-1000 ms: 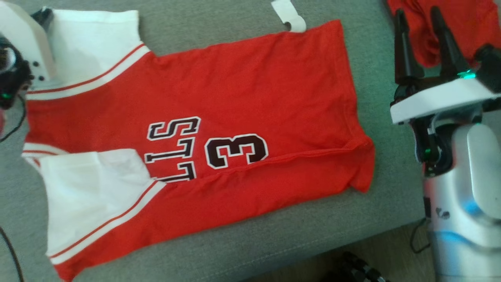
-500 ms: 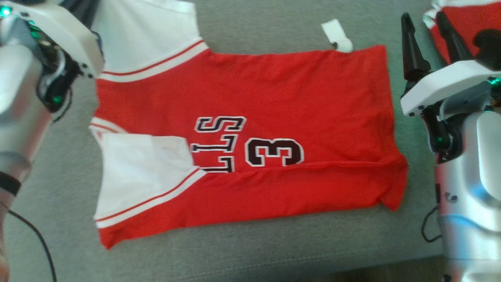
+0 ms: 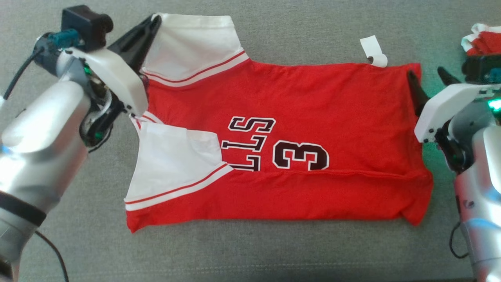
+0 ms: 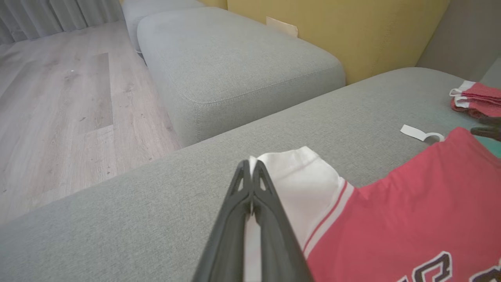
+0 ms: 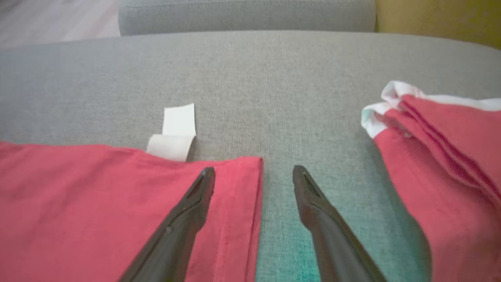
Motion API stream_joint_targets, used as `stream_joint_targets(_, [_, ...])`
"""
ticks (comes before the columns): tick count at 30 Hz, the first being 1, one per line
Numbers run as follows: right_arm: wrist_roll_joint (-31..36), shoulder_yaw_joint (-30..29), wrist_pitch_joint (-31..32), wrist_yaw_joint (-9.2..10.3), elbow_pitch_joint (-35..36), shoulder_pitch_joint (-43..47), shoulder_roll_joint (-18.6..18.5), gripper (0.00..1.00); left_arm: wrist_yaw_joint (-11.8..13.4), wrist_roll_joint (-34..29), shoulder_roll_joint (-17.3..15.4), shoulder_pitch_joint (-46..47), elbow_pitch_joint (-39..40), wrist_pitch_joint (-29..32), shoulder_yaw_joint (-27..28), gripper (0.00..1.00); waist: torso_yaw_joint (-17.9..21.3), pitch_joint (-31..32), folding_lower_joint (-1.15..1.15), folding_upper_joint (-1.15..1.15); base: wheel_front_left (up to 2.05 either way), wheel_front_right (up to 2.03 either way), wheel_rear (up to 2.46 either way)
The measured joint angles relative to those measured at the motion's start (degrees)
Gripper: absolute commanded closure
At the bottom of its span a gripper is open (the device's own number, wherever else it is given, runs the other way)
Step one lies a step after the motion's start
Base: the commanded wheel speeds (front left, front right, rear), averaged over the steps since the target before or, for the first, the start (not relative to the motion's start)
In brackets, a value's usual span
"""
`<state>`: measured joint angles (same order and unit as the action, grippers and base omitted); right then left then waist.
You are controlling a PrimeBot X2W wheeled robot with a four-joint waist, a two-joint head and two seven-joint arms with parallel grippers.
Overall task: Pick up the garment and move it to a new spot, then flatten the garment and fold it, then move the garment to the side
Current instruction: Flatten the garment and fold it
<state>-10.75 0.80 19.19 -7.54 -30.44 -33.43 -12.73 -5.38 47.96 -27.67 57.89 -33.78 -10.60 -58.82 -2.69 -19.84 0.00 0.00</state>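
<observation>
On sofa (image 3: 297,31) beside wood floor (image 4: 58,98) — left jaws apparently pinch garment (image 3: 313,102), right jaws open.

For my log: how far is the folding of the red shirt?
Done: the shirt lies flat on the sofa, near edge folded over the lettering. In hand: left gripper shut on the white sleeve, right gripper open over the hem corner. Remaining: fold the far side, move it aside.

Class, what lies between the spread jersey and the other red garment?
Right wrist view: bare grey cushion, with one finger of the open right gripper over it.
</observation>
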Motion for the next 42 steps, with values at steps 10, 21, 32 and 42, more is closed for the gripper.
stream_joint_targets(10, [0.59, 1.64, -0.02, 0.0, -6.37, -4.44, -1.31, 0.0, 1.96, 0.0, -1.3, -0.37, 5.25, 1.25, -0.18, 1.0, -0.47, -1.79, 0.0, 0.0, 0.0, 0.0, 0.0])
stream_joint_targets(21, [-0.35, 5.93, 1.4, 0.0, -12.52, -10.53, -2.54, 0.24, 2.38, 0.01, -1.26, -0.34, 5.92, 1.87, -0.6, 1.0, -1.23, -2.97, 0.0, 0.0, 0.0, 0.0, 0.0])
stream_joint_targets(32, [-4.63, 11.16, -2.01, 0.0, -13.58, -13.91, -4.46, 1.0, 2.4, 0.94, -1.42, 1.29, -0.01, 0.58, 0.34, 1.0, 0.05, -3.15, 0.0, 0.0, 0.0, 0.0, 0.0])
stream_joint_targets(42, [-4.9, 12.43, -8.39, 0.0, -16.24, -22.16, -4.41, 1.0, 2.34, -0.19, -0.1, 9.61, -9.62, -2.67, 3.99, 1.0, 0.96, -4.14, 0.0, 0.0, 0.0, 0.0, 0.0])
